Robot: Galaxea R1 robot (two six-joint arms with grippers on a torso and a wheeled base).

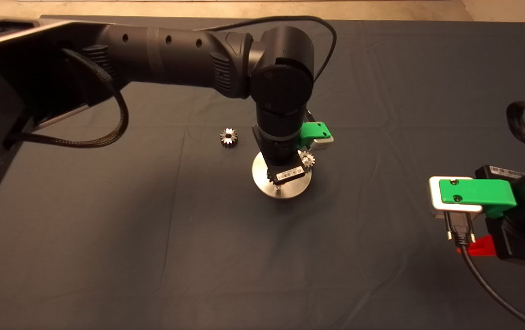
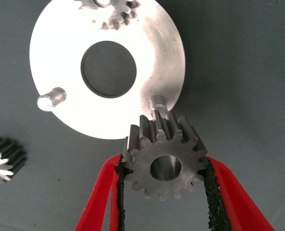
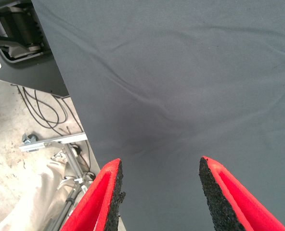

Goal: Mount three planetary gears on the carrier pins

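Note:
My left gripper (image 2: pixel 164 192) is shut on a planetary gear (image 2: pixel 164 163) and holds it just above and beside one bare carrier pin (image 2: pixel 158 103) at the rim of the round silver disc (image 2: pixel 147 53). A second pin (image 2: pixel 51 98) is bare. A second gear (image 2: pixel 109 9) sits on the disc at the third pin; it also shows in the head view (image 1: pixel 307 160). A third gear (image 1: pixel 228 137) lies loose on the mat left of the disc (image 1: pixel 262 176); it also shows in the left wrist view (image 2: pixel 3 161). In the head view the left wrist (image 1: pixel 281 146) hides the fingers.
My right gripper (image 3: pixel 159 183) is open and empty, parked at the mat's right edge (image 1: pixel 478 245). Its view shows the mat's edge (image 3: pixel 80 130) with cables and a metal frame (image 3: pixel 46 142) on the floor beyond. A black cable (image 1: pixel 487 284) hangs from the right wrist.

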